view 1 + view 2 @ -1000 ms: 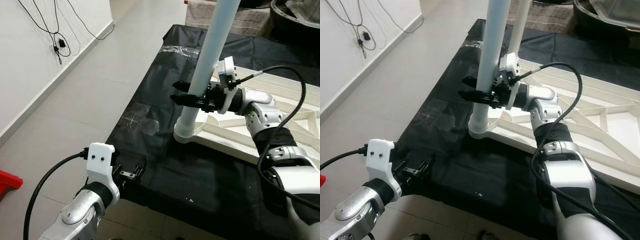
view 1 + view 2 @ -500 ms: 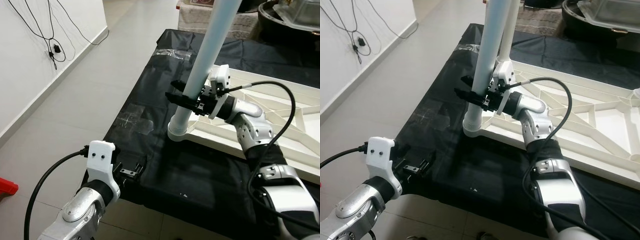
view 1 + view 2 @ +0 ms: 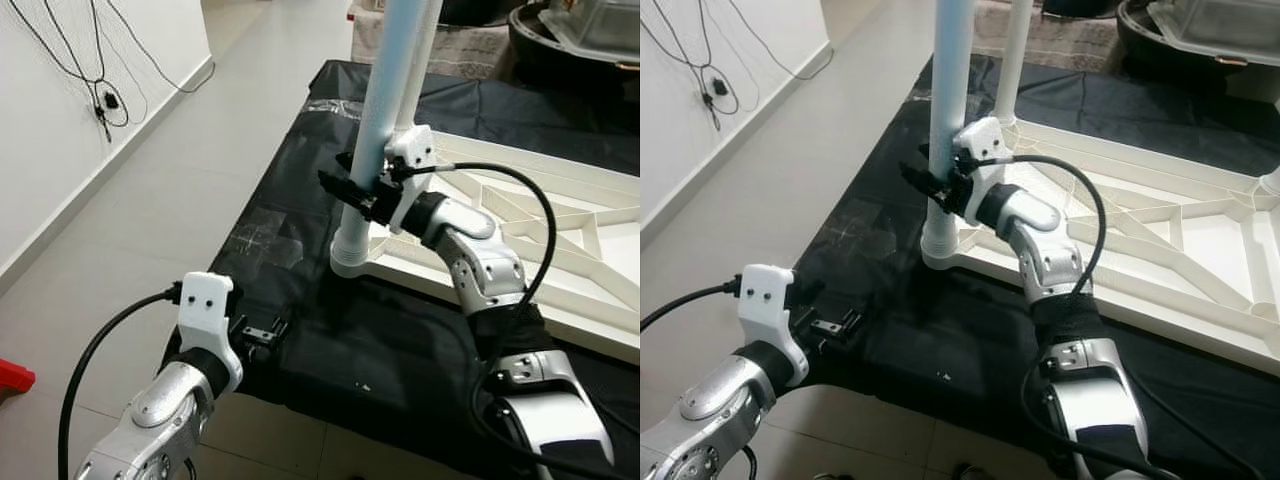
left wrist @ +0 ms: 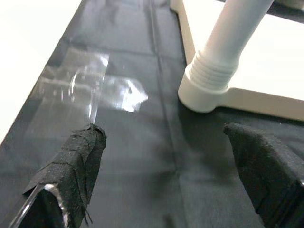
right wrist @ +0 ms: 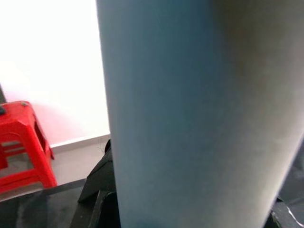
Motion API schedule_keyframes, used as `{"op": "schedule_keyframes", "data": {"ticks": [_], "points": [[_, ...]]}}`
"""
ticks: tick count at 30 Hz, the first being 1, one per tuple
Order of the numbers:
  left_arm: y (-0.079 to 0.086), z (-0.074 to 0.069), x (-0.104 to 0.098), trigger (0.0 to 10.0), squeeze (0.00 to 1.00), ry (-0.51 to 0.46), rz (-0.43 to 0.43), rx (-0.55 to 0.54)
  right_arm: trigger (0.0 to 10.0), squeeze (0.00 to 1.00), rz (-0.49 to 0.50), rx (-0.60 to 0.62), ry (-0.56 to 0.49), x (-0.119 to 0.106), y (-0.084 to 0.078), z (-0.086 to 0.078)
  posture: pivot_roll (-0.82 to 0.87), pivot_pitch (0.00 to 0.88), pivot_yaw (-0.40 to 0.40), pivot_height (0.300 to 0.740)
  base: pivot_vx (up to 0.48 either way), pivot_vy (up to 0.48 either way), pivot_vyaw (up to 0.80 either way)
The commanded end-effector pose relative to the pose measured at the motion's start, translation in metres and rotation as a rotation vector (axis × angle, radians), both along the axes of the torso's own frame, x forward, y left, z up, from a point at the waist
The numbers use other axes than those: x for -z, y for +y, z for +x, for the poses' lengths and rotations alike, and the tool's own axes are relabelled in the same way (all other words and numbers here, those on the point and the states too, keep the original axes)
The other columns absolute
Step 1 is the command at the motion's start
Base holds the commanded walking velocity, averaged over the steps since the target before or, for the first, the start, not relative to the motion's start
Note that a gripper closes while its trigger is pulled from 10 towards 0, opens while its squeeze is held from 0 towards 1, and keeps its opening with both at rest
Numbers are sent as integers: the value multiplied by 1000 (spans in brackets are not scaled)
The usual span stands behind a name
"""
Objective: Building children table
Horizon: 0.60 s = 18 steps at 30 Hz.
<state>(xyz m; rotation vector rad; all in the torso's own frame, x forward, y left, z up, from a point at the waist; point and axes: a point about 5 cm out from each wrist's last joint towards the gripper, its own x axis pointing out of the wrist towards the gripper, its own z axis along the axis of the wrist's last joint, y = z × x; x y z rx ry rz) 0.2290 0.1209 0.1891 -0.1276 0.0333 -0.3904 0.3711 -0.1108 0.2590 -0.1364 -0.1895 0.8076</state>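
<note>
left eye view: we see our right pincer [image 3: 345, 192] clenched around the white table leg [image 3: 378, 130], which stands upright in the corner socket of the upturned white tabletop [image 3: 560, 250] on the black sheet [image 3: 300, 230]. our left pincer [image 3: 262, 336] hovers released near the sheet's edge.

table leg [image 3: 385, 110]: pale blue-white
table frame [image 3: 560, 230]: white
sheet [image 3: 290, 200]: black
stool [image 5: 21, 142]: red
floor [image 3: 170, 170]: light grey
left hand [image 4: 161, 190] fingers [image 4: 78, 156]: black

Desk [image 3: 300, 330] is covered with black sheet [image 3: 420, 350]. White table top [image 3: 560, 260] is laid upside down on it; clear tape [image 4: 90, 85] is stuck nearby.
</note>
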Motion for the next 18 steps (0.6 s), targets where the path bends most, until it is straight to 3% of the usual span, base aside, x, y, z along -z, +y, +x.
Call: {"op": "schedule_keyframes", "data": {"ticks": [1,5,12,18], "points": [[3,0,6,10000,0,22,9,-9,10000,0,-62,46,166,42,-2,1,154,188,-37,740,0,0,0],[3,2,6,10000,0,19,11,-12,10000,0,-41,87,169,41,3,1,148,184,-38,740,0,0,0],[5,8,4,10000,0,1,13,-15,10000,0,60,315,208,44,3,1,142,173,-34,740,0,0,0],[6,13,4,10000,0,-9,16,-15,10000,0,77,432,194,48,2,-2,139,164,-32,740,0,0,0]]}}
